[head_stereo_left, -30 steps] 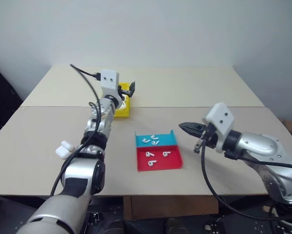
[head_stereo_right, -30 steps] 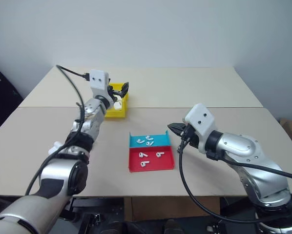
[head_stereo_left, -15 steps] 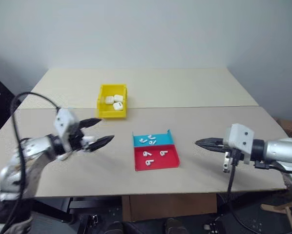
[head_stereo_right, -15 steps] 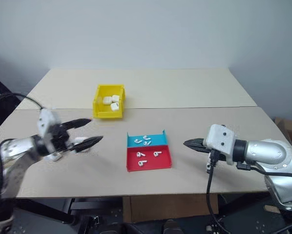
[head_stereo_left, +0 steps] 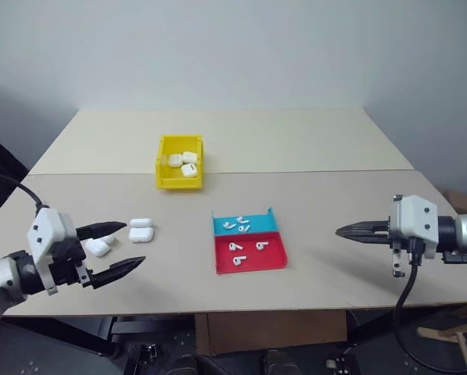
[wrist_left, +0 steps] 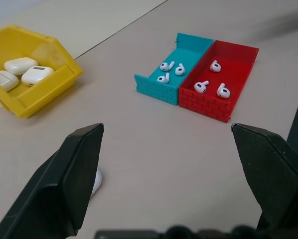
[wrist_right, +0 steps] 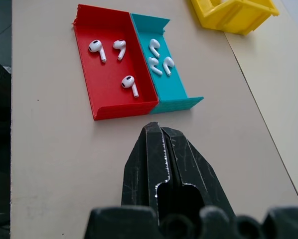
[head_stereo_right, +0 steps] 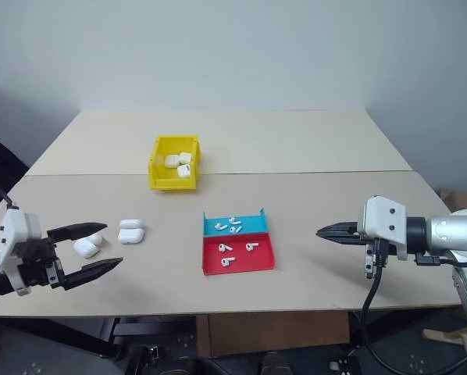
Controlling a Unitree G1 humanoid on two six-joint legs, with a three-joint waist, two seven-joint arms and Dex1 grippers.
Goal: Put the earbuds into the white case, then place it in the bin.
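A: Left end effector (head_stereo_left: pixel 116 247) gapes empty; right end effector (head_stereo_left: pixel 351 231) is pinched shut, empty.

B: Next white case (head_stereo_left: pixel 140 232) lies just beside it on the surface (head_stereo_left: pixel 335 187). Straddle it squarely; earbuds (head_stereo_left: pixel 239 248) wait in the tray (head_stereo_left: pixel 249 258), bin (head_stereo_left: pixel 180 161) beyond.

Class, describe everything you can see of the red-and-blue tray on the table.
The red-and-blue tray is a shallow plastic-looking tray of two side-by-side compartments, one blue, one red, with low brick-textured walls. It lies flat near the table's middle, in front of the yellow bin. Three white earbuds lie in the blue half and three in the red. Neither gripper touches it.
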